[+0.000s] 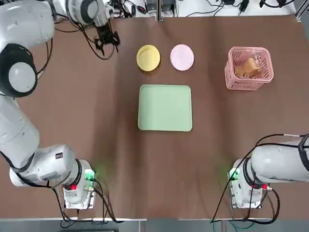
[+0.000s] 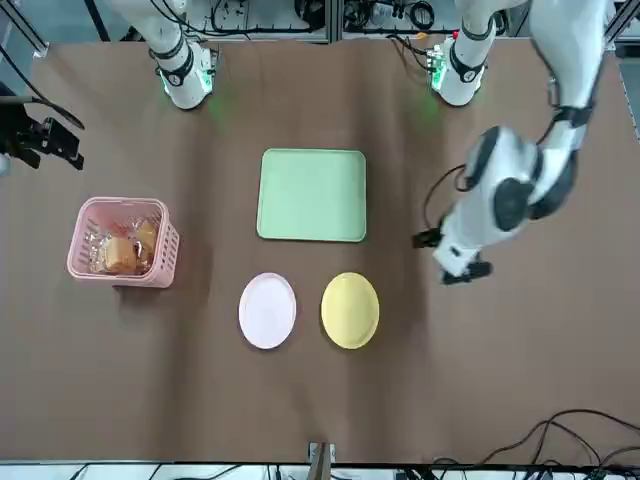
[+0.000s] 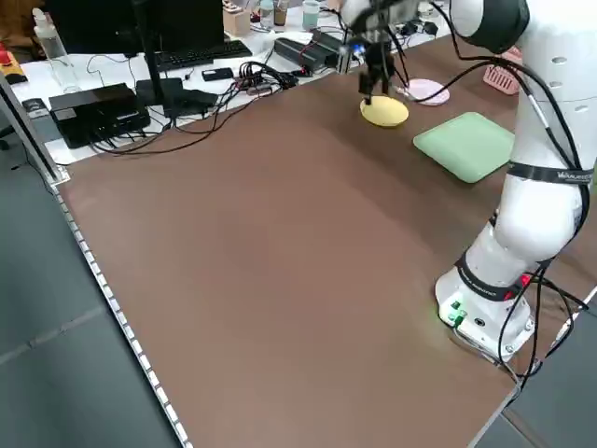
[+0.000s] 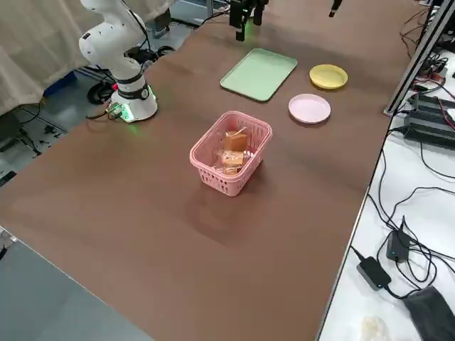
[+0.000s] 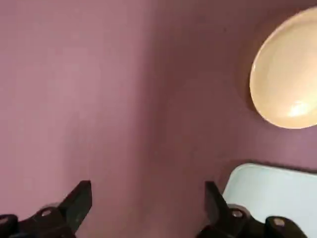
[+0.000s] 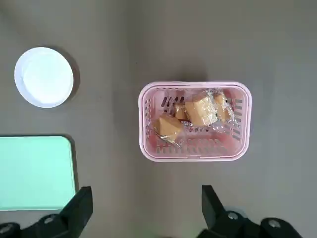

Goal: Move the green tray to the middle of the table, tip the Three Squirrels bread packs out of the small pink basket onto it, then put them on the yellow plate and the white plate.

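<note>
The green tray (image 1: 165,107) lies flat at the middle of the table (image 1: 96,121). Behind it sit the yellow plate (image 1: 148,58) and the white plate (image 1: 182,57), both bare. The small pink basket (image 1: 248,68) stands upright at the far right, with the Three Squirrels bread packs (image 6: 198,111) inside it. My left gripper (image 5: 148,203) is open and holds nothing. It hovers over bare table left of the yellow plate (image 5: 287,74), and it also shows as the left gripper (image 1: 106,41) from overhead. My right gripper (image 6: 146,208) is open, high above the table on the robot's side of the basket (image 6: 194,121).
The two arm bases (image 1: 77,191) (image 1: 246,186) stand at the near edge with cables trailing from them. A bench with black boxes (image 3: 103,107), a keyboard and wires runs along the table's far side. Bare brown top surrounds the tray.
</note>
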